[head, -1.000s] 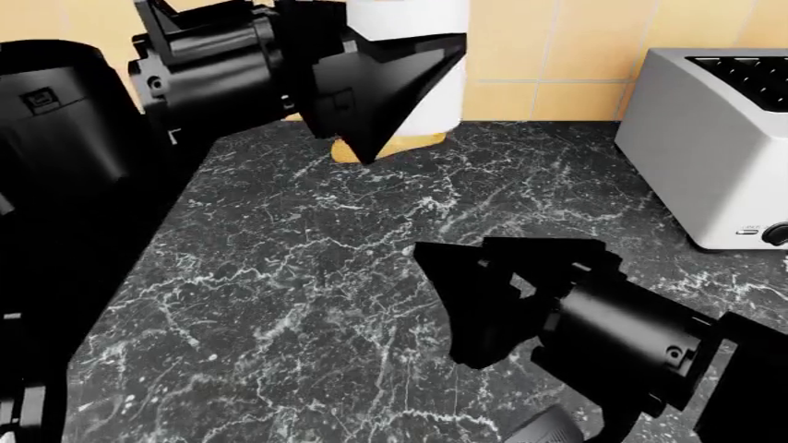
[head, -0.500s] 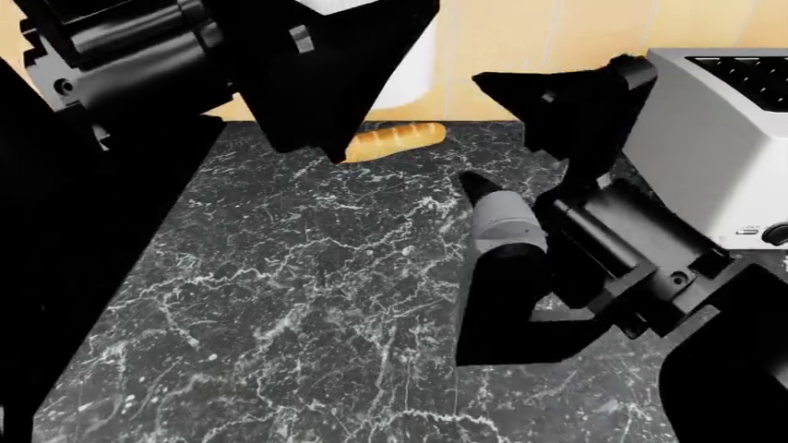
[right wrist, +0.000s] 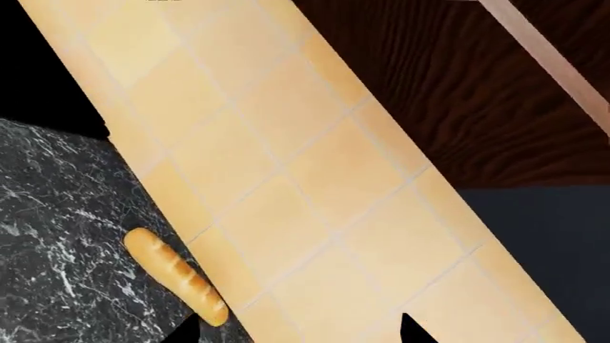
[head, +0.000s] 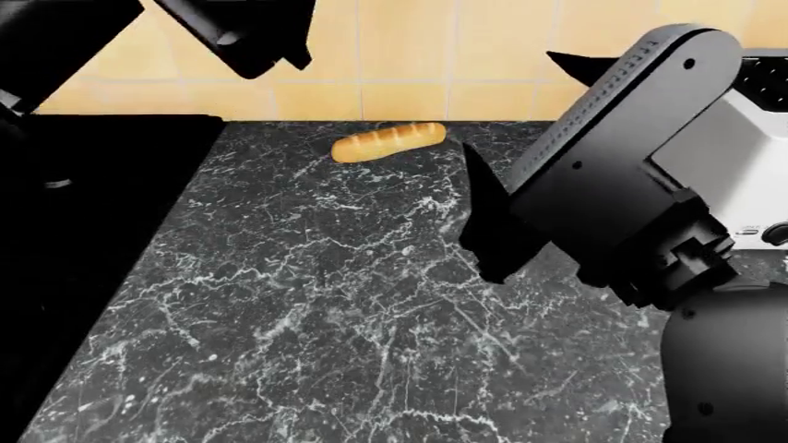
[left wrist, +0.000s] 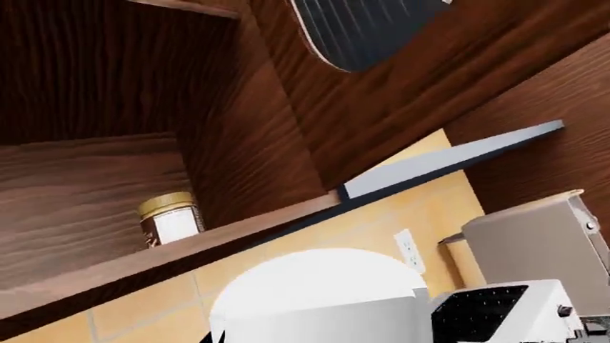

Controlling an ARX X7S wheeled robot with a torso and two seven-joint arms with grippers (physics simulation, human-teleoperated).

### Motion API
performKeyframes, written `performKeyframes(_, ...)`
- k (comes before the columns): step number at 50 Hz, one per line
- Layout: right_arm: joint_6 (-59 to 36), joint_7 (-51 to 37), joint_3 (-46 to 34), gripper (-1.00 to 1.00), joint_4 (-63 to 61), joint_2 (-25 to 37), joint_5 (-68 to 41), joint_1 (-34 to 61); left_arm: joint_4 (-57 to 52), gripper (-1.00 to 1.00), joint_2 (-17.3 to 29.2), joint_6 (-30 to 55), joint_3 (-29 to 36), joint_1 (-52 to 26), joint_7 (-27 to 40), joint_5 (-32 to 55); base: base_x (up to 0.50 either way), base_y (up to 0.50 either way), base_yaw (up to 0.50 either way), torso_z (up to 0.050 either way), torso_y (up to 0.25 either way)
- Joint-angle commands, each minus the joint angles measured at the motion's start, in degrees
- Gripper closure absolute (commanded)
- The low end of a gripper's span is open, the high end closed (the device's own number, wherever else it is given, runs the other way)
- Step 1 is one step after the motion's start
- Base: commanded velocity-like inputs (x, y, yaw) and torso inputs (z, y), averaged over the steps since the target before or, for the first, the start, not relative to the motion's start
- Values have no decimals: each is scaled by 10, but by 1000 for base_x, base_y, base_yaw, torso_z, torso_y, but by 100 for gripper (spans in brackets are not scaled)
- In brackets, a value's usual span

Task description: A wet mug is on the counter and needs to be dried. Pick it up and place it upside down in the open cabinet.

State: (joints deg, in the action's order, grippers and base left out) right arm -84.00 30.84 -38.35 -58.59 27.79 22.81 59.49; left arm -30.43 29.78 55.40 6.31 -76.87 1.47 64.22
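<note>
The white mug [left wrist: 315,296] fills the near edge of the left wrist view, held between the fingers of my left gripper [left wrist: 315,337], which is shut on it. The mug is raised to just below the open wooden cabinet [left wrist: 105,243]. I cannot see its handle. In the head view the mug and left gripper are out of frame above; only the left arm [head: 234,28] shows at top left. My right gripper [right wrist: 297,332] is open and empty, pointing at the tiled backsplash above the dark marble counter [head: 308,295]. The right arm [head: 640,157] is raised at the right.
A jar with a gold lid [left wrist: 171,218] stands on the cabinet shelf. A baguette [head: 388,140] lies at the back of the counter. The white toaster [head: 763,157] stands at the right. The black stovetop [head: 87,212] is at the left.
My left arm has lifted the mug up out of the head view toward the cabinet. My right arm has swung up and to the right, with its gripper now facing the backsplash.
</note>
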Motion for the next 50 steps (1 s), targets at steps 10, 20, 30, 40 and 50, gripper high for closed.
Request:
performKeyframes(10, -59, 62, 108, -100, 7, -113, 84, -78, -4, 100, -15, -80, 19, -83, 38, -161, 0, 0, 0, 0, 0)
performKeyframes(20, -56, 197, 92, -100, 32, -176, 259, -93, 15, 100, -24, -94, 39, -118, 42, -198, 0, 0, 0, 0, 0)
performKeyframes(30, -52, 236, 88, -100, 30, -191, 309, -103, 61, 100, -27, -76, 87, -169, 62, -256, 0, 0, 0, 0, 1)
performKeyframes(40, -34, 255, 104, -100, 31, -213, 330, -120, 104, 100, -30, -53, 123, -213, 79, -295, 0, 0, 0, 0, 0)
performKeyframes(50, -28, 254, 120, -100, 31, -232, 337, -131, 147, 100, -41, -61, 154, -249, 69, -322, 0, 0, 0, 0, 0)
